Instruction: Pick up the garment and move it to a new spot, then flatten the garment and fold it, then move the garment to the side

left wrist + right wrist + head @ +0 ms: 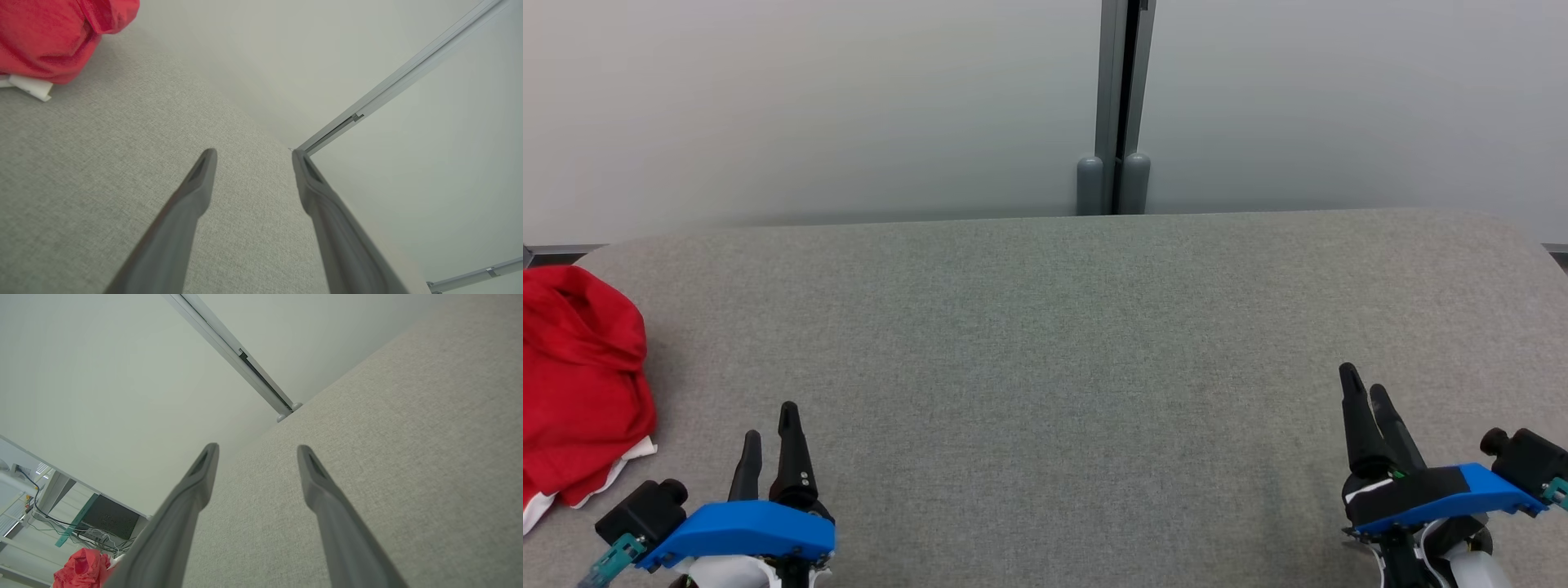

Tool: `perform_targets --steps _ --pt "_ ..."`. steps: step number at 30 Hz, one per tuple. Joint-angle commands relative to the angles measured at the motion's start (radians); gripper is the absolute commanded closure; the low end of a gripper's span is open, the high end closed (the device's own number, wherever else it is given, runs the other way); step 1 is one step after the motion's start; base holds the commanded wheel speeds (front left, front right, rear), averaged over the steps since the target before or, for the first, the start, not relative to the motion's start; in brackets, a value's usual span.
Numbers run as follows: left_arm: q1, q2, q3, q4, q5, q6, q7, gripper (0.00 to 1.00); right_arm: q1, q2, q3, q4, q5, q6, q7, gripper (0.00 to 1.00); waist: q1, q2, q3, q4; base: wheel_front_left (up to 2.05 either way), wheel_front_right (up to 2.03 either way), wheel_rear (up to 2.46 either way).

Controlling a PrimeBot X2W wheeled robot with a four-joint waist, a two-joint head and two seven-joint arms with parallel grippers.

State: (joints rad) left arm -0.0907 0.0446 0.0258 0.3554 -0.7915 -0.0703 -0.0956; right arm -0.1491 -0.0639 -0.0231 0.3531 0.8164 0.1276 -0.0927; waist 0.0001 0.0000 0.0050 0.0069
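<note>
Two hands sit low over a broad worktop [1054, 343] covered in grey-green woven cloth, its weave fine and even, its far corners rounded. In the head view the left hand [769, 425] is at 7 o'clock and the right hand [1364, 381] at 5 o'clock. Each has two long, dark, tapering fingers rising from a smooth blue plastic bracket [743, 527]. Both hands are spread wide and grip nothing. In the left wrist view the left hand [253, 153] frames bare woven cloth, and in the right wrist view the right hand [256, 447] does the same.

The crumpled red fabric garment [580, 384] lies on the worktop at 9 o'clock, at its left edge, partly cut off by the head view's border. It is soft and bunched into rounded folds, with a narrow white trim [633, 453] along its near hem. It lies near the left hand, at about that hand's 10 o'clock, but apart from it, and well apart from the right hand. In the left wrist view the garment [49, 36] sits at 10 o'clock.

From the garment across to 3 o'clock the worktop's cloth lies flat and smooth. Behind the far edge stands a smooth pale grey panel wall [809, 106]. At 12 o'clock a grey metal post [1123, 98] with two rounded feet joins its panels. In the right wrist view, past the worktop's left edge at 8 o'clock, there are tangled cables [53, 522] and a dark box [110, 516].
</note>
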Motion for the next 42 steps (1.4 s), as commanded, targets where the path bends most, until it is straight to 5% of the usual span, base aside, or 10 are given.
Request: perform_targets --steps 1,42 --pt "-0.03 0.006 0.0 -0.007 0.024 0.002 -0.008 0.0 -0.03 -0.001 0.002 -0.007 -0.027 0.003 -0.012 0.0 -0.0001 0.0 0.0 0.0 0.0 0.0 0.0" --pt "-0.03 0.007 -0.077 0.043 0.507 0.029 -0.113 0.0 -0.034 0.013 -0.006 0.032 -0.516 0.004 -0.116 0.0 -0.0001 0.0 -0.005 -0.006 0.0 0.0 0.0"
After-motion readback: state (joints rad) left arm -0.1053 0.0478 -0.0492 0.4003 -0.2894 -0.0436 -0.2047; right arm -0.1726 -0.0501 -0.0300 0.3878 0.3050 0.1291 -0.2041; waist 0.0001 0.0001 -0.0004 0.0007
